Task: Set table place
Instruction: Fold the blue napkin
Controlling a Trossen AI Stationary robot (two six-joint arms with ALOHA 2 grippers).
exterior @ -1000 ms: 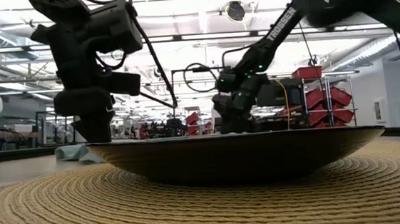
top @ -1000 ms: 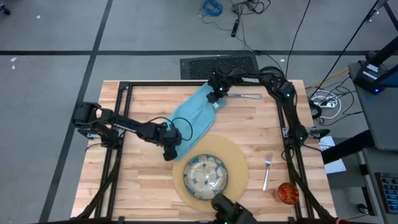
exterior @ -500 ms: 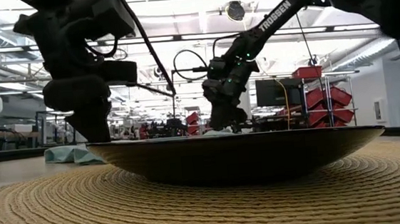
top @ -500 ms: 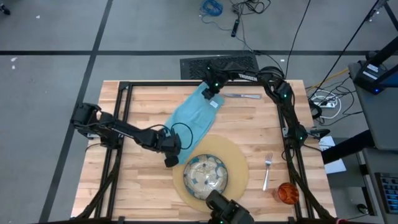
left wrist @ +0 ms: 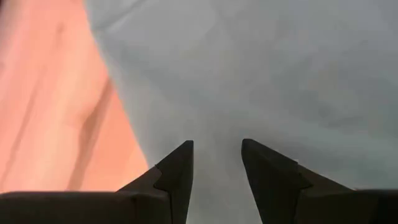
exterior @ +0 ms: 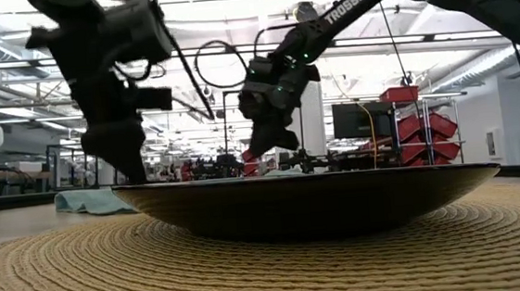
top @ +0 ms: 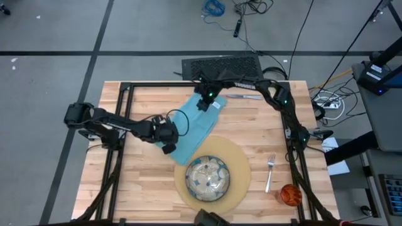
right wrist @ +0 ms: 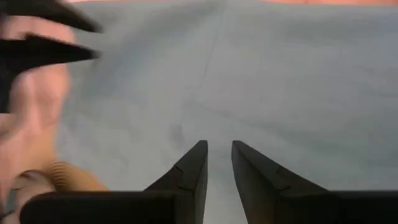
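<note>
A: How far along is the place setting?

B: Partway, I'd judge. The plate [top: 208, 176] sits on the placemat [top: 239, 164]; the fork [top: 270, 171] lies just beside the placemat, the cup [top: 291, 194] near it at the counter [top: 138, 194] corner.

A: And the napkin?

B: The napkin [top: 195, 129] is spread flat, touching the placemat's edge. The left claw [top: 168, 139] is at the napkin's left edge, the right claw [top: 203, 102] at the far corner.

A: Gripping it?

B: Both have fingers slightly apart with cloth between them; whether they pinch it, I cannot tell.

A: What's left?

B: Placing the napkin, and a utensil [top: 245, 96] beyond the napkin's far corner.
</note>
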